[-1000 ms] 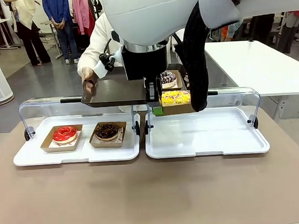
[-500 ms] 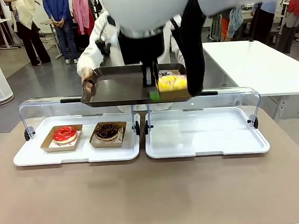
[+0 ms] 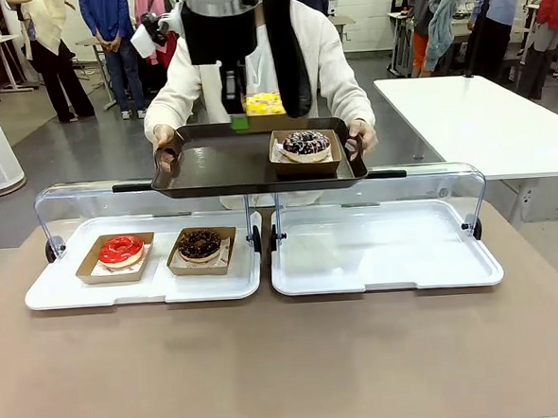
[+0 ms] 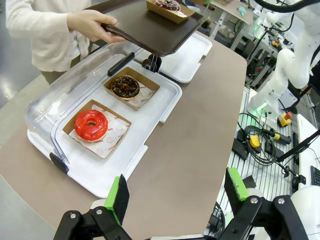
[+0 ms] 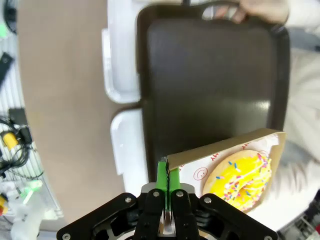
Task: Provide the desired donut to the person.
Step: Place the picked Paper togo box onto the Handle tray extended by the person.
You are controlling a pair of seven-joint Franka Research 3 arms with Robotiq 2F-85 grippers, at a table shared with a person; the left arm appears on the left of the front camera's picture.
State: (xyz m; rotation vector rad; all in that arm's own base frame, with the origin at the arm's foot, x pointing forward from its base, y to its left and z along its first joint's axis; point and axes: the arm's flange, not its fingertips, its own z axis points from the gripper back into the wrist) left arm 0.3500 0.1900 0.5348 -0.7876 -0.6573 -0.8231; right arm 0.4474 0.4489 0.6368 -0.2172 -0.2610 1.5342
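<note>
R gripper [image 5: 169,186] pinched shut on yellow donut's box [image 5: 227,150], hovering over person's tray [image 3: 210,166] ~12 o'clock; drop-off pending, L gripper [image 4: 175,192] open, empty

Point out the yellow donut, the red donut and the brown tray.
yellow donut [image 5: 245,180], right wrist view, on its sprinkled icing.
red donut [image 3: 120,248], front view, on its glazed ring.
brown tray [image 3: 210,166], front view, on its bare floor.
</note>
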